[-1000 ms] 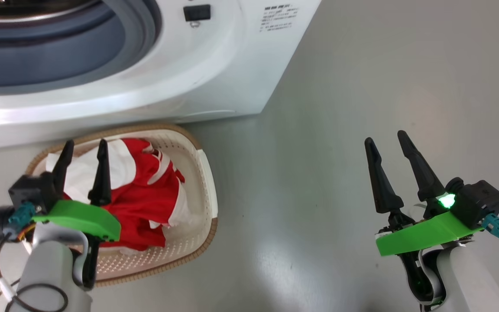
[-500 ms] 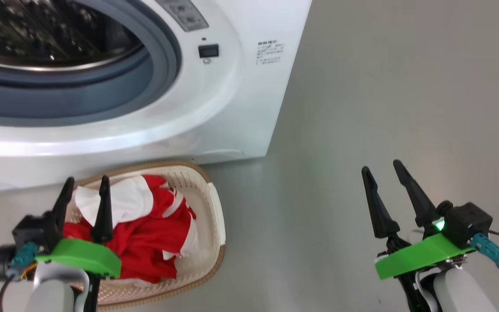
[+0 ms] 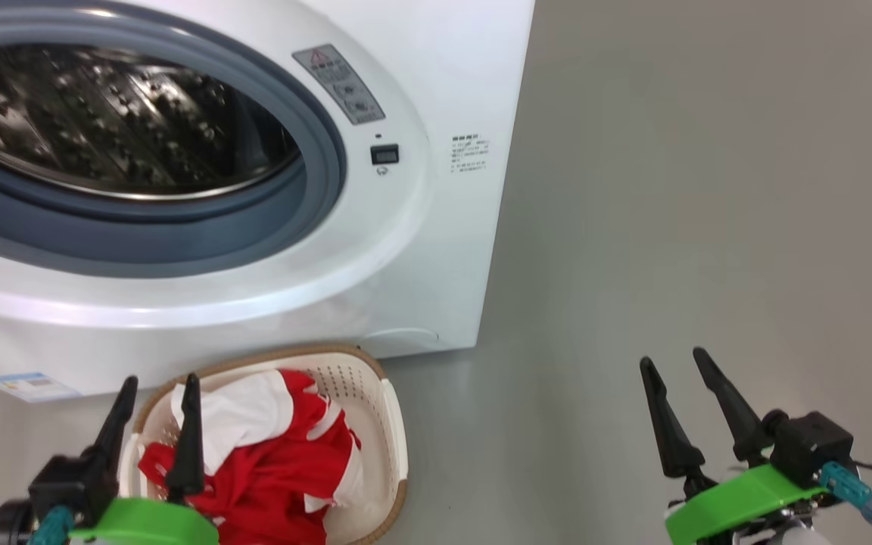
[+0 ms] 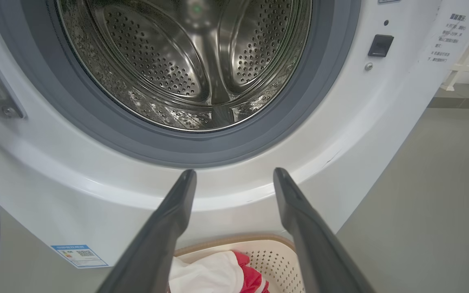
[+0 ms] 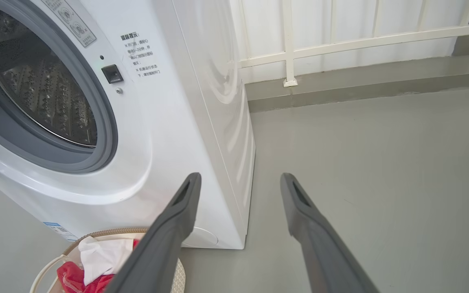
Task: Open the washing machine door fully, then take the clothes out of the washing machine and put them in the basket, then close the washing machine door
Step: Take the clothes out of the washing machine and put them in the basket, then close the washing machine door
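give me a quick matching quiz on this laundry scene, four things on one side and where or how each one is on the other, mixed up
Things
1. clothes
2. washing machine drum
3. left hand
4. right hand

Place or state
a. open, over bare grey floor
b. empty, shiny perforated steel
c. heaped in the basket
d. open, near the basket

Pairs: 1-c, 2-b, 3-d, 4-a
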You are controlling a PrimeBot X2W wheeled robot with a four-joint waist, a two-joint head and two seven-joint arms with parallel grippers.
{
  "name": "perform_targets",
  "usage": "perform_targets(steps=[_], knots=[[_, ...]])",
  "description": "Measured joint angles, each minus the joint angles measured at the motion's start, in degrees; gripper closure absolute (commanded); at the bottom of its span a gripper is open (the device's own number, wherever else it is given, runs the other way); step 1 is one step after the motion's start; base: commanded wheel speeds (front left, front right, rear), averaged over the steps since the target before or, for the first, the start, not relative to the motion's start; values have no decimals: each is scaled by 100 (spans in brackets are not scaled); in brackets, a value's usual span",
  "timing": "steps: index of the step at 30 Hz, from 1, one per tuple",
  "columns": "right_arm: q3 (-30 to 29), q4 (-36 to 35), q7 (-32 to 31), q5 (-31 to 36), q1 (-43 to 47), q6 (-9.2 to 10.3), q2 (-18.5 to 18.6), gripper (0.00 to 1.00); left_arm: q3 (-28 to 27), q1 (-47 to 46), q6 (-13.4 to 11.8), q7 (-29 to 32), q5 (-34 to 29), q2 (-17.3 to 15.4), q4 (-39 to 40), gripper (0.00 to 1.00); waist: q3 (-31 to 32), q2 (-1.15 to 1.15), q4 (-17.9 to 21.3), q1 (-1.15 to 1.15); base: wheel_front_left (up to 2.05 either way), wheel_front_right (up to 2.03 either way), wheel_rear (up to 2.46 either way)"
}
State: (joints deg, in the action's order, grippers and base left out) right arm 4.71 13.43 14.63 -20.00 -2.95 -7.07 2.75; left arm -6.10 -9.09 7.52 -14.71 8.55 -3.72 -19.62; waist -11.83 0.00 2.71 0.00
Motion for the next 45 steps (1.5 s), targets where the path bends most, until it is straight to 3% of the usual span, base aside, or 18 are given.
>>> perform_targets(steps=[20, 45], knots=[[-140, -19, 0, 41, 898, 0, -13, 0, -254, 1619, 0, 0, 19, 99, 1009, 0, 918, 0, 42, 0, 0, 0, 0], [-189, -48, 0, 41, 997, 0, -11, 0, -193, 1708, 0, 0, 63, 107, 1106, 0, 945, 0, 69, 0, 0, 0, 0]])
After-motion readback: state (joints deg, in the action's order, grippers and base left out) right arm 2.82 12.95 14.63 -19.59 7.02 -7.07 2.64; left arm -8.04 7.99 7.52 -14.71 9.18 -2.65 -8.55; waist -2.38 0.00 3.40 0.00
